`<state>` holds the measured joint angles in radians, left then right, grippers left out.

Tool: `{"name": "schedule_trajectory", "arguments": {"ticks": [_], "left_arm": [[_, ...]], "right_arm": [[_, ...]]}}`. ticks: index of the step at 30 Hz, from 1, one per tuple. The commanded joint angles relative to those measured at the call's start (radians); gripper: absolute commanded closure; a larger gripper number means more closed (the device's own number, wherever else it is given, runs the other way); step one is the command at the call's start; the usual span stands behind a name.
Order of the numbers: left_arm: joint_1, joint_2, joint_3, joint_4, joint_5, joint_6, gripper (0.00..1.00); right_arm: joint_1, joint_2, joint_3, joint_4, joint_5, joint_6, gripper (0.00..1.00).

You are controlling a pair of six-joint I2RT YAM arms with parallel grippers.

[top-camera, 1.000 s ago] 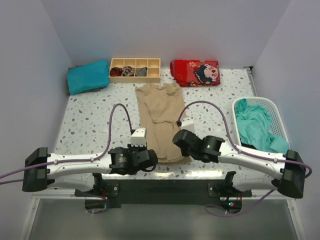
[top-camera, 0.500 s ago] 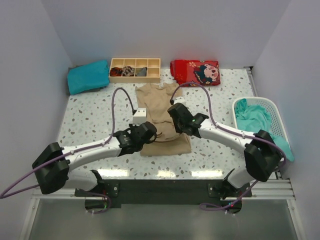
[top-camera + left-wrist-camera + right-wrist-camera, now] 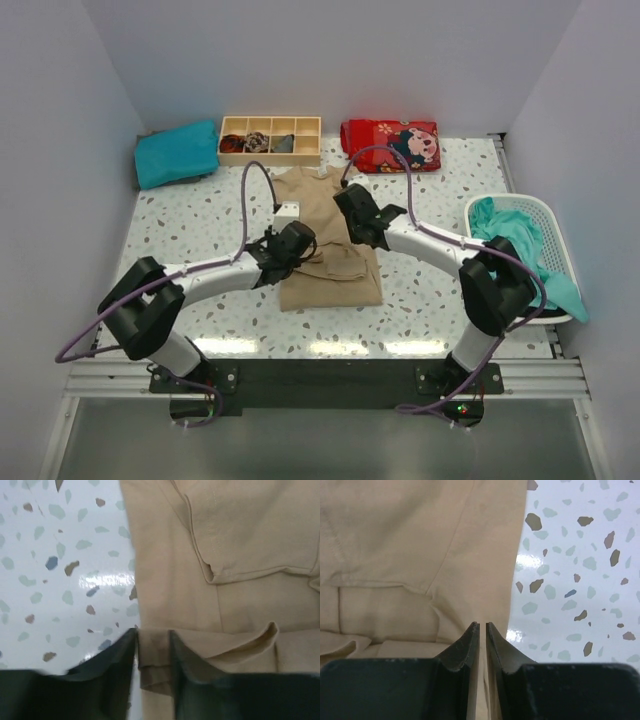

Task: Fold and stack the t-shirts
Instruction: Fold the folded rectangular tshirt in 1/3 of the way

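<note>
The tan t-shirt (image 3: 330, 285) lies folded lengthwise in the middle of the table, its lower part doubled back over itself. My left gripper (image 3: 303, 247) sits at its left edge. In the left wrist view the left gripper (image 3: 152, 632) is open, with a layered fold of the tan t-shirt (image 3: 240, 530) lying between the fingers. My right gripper (image 3: 362, 236) is at the shirt's right edge. In the right wrist view the right gripper (image 3: 481, 625) is shut on a thin layer of the tan t-shirt (image 3: 395, 530). A folded teal t-shirt (image 3: 176, 152) rests at the back left.
A white basket (image 3: 553, 222) at the right edge holds a crumpled teal t-shirt (image 3: 508, 252). Along the back stand a wooden compartment box (image 3: 270, 139) and a folded red printed cloth (image 3: 391, 145). Speckled table surface (image 3: 180, 235) shows on both sides of the tan shirt.
Both arms swung from the near edge toward the back, carrying the tan shirt's lower edge up over itself. The left jaws have opened; the right jaws stayed shut.
</note>
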<state>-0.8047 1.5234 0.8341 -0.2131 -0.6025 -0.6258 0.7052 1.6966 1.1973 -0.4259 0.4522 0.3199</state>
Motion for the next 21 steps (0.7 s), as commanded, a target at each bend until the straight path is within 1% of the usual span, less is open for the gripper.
{"name": "schedule_trajectory", "arguments": {"ticks": [1,2,3,4,5,6,8,9,11,12,14,15,18,19,21], "left_arm": [[0.041,0.067,0.103,0.069,-0.014,0.087,0.36],[0.047,0.079,0.121,0.04,-0.023,0.087,0.23],[0.05,0.092,0.161,0.018,-0.051,0.087,0.15],[0.05,0.11,0.178,0.0,-0.065,0.075,0.1],[0.052,0.115,0.197,-0.05,-0.081,0.063,0.09],[0.05,0.115,0.21,-0.064,-0.097,0.052,0.09],[0.052,0.077,0.198,-0.055,-0.071,0.07,0.08],[0.052,0.063,0.188,-0.06,-0.042,0.072,0.08],[0.05,0.014,0.163,-0.075,0.004,0.075,0.08],[0.048,-0.003,0.136,-0.078,0.05,0.077,0.08],[0.047,-0.061,0.099,-0.074,0.09,0.072,0.09],[0.047,-0.1,0.062,-0.065,0.139,0.078,0.09],[0.044,-0.149,0.011,-0.06,0.194,0.071,0.09],[0.045,-0.154,0.004,-0.068,0.204,0.069,0.09],[0.044,-0.158,-0.01,-0.075,0.219,0.058,0.09]], "right_arm": [[-0.027,0.031,0.093,0.004,0.002,-0.041,0.81],[-0.027,0.032,0.106,-0.046,-0.006,-0.042,0.79],[-0.027,0.034,0.122,-0.068,-0.033,-0.042,0.72],[-0.027,0.037,0.13,-0.098,-0.04,-0.038,0.69],[-0.027,0.032,0.13,-0.15,-0.043,-0.019,0.69],[-0.027,0.014,0.11,-0.166,-0.09,-0.015,0.69],[-0.027,-0.017,0.073,-0.183,-0.139,0.014,0.69],[-0.027,-0.058,0.026,-0.182,-0.208,0.018,0.69],[-0.026,-0.092,-0.013,-0.186,-0.274,0.04,0.69],[-0.026,-0.103,-0.039,-0.197,-0.317,0.048,0.69],[-0.026,-0.121,-0.059,-0.227,-0.329,0.07,0.69],[-0.027,-0.127,-0.085,-0.235,-0.342,0.076,0.69],[-0.026,-0.15,-0.145,-0.215,-0.395,0.102,0.68],[-0.026,-0.153,-0.16,-0.203,-0.436,0.111,0.67],[-0.026,-0.16,-0.2,-0.153,-0.451,0.126,0.66]]}}
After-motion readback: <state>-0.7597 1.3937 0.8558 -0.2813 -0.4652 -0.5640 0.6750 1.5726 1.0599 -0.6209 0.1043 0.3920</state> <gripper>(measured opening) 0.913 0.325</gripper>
